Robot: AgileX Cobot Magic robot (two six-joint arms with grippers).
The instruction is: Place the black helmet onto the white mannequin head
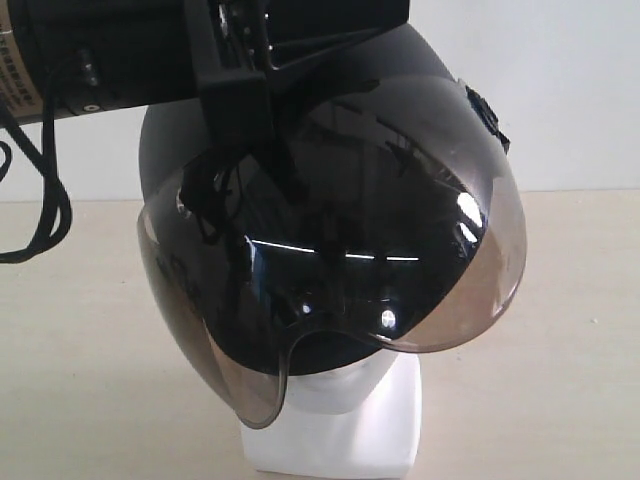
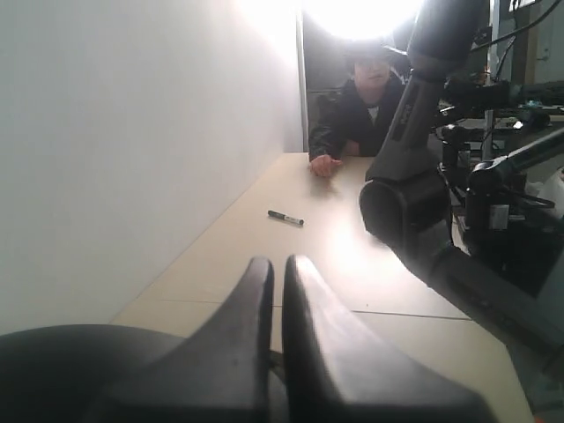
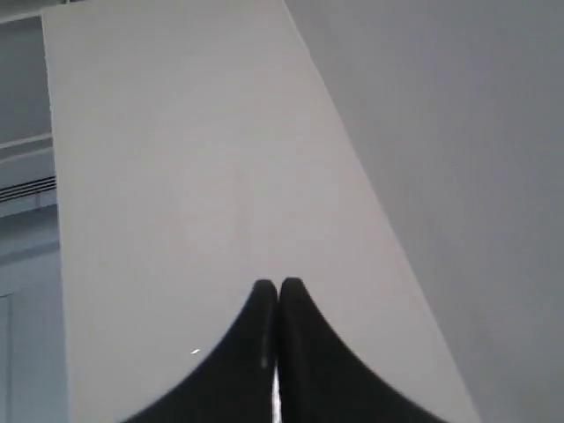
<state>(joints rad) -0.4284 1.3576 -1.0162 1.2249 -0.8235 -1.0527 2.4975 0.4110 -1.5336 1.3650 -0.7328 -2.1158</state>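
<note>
Black helmet [image 1: 340,220] seated on white mannequin head [image 1: 340,400], standing on the table [image 1: 80,350].

Left arm [image 1: 100,50] enters from the upper left and ends at the helmet's crown. Left gripper [image 2: 278,263]: fingers [image 2: 247,308] drawn nearly together with a thin slit between; nothing is pinched. The smoky visor [image 1: 450,270] covers the face, its left edge lower than its right. Only the chin and neck base show below. Right gripper [image 3: 278,286]: fingers pressed together, well clear of the helmet.

Plain white wall [image 1: 575,90] behind, pale beige tabletop [image 1: 80,380]; glaring light [image 2: 359,13] at the far end, black pen [image 2: 285,217] lying on the tabletop
</note>
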